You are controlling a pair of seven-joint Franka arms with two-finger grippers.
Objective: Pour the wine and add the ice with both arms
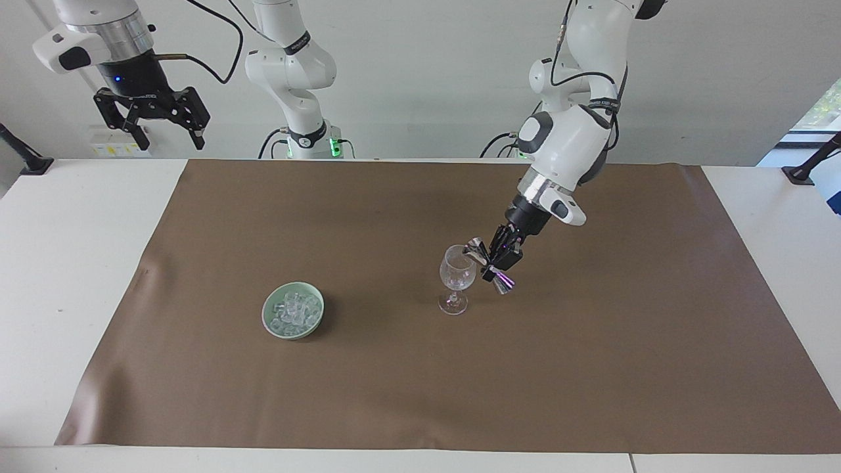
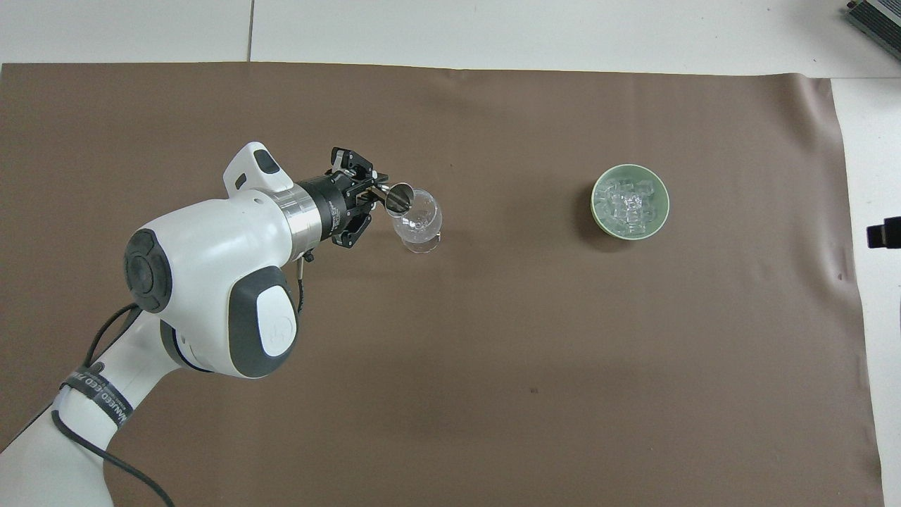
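A clear stemmed wine glass [image 1: 456,278] [image 2: 418,224] stands upright on the brown mat near the table's middle. My left gripper [image 1: 494,261] [image 2: 372,197] is shut on a steel double-cone jigger [image 1: 489,265] [image 2: 398,196], tilted with one cone's mouth over the glass's rim. The ice [image 1: 293,311] [image 2: 630,204], a heap of small clear cubes, lies in a pale green bowl [image 1: 269,320] [image 2: 600,217] toward the right arm's end. My right gripper [image 1: 152,121] waits raised and open above the table's corner by its base, only its tip in the overhead view.
The brown mat [image 1: 591,368] [image 2: 493,394] covers most of the white table [image 1: 66,263]. A dark device [image 2: 885,232] pokes in at the right arm's end.
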